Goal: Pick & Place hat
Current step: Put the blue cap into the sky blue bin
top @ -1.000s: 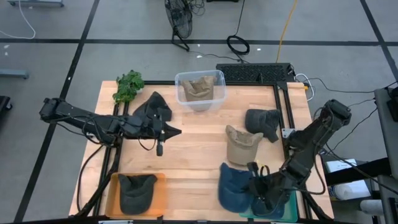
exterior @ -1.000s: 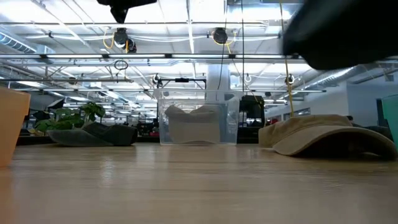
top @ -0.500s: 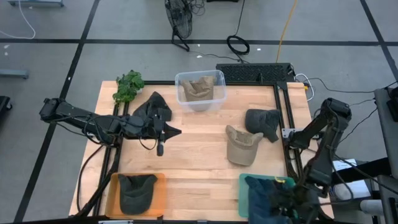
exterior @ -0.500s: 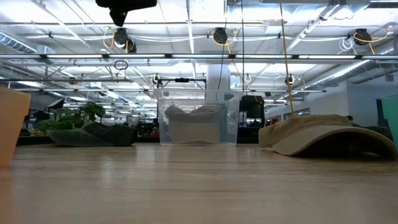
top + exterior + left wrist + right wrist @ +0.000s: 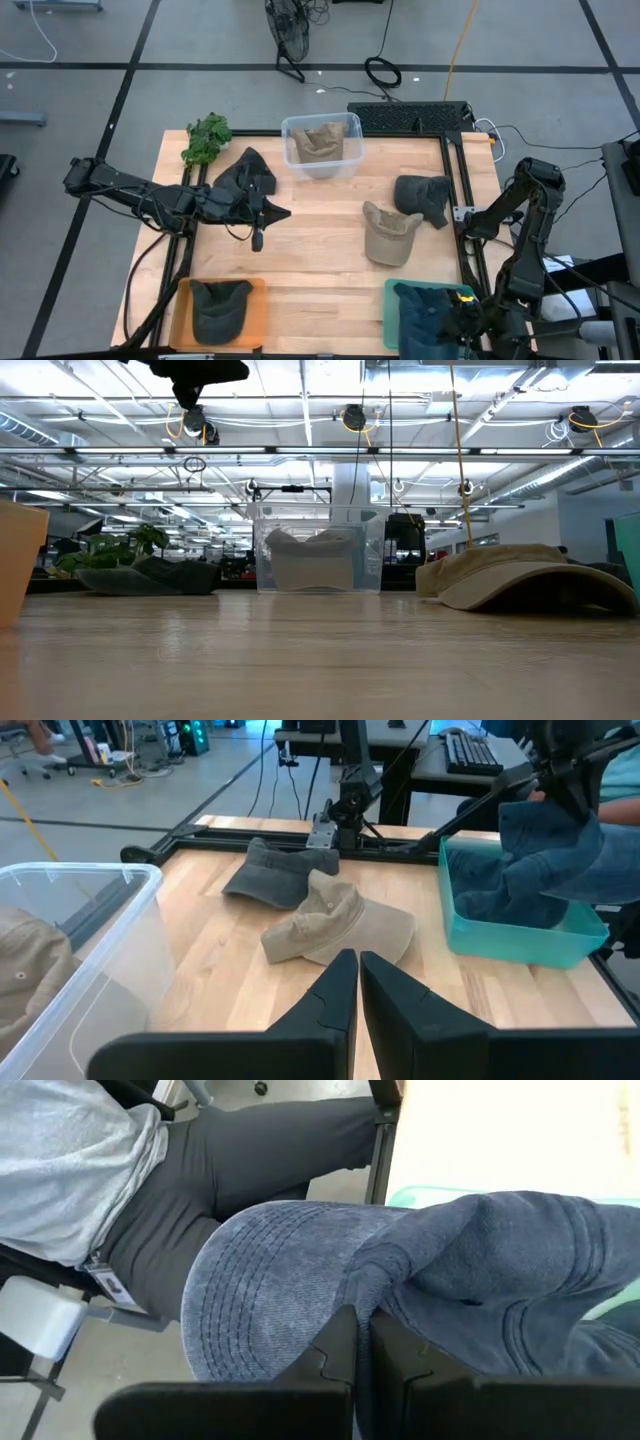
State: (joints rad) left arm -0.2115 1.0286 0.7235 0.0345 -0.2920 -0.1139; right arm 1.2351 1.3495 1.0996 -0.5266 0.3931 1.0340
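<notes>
Both end effectors [image 5: 358, 982] [image 5: 360, 1345] closed, arms apart.

Table [image 5: 320, 260]: pale wood planks, smooth, low sheen. Blue hat [image 5: 420, 1300]: soft cloth, matt, stitched rows on brim (denim-like). Tan hat [image 5: 340, 925]: matt cotton cloth, slightly creased. Grey hat [image 5: 275, 875]: matt faded cloth. Clear bin [image 5: 90, 950]: transparent plastic, glossy. Teal bin [image 5: 520, 935]: smooth opaque plastic. Orange tray [image 5: 185, 300]: plastic, matt. Plant [image 5: 205, 138]: leafy, looks artificial. Left gripper [image 5: 355, 995] fingers: dark matt plastic.
</notes>
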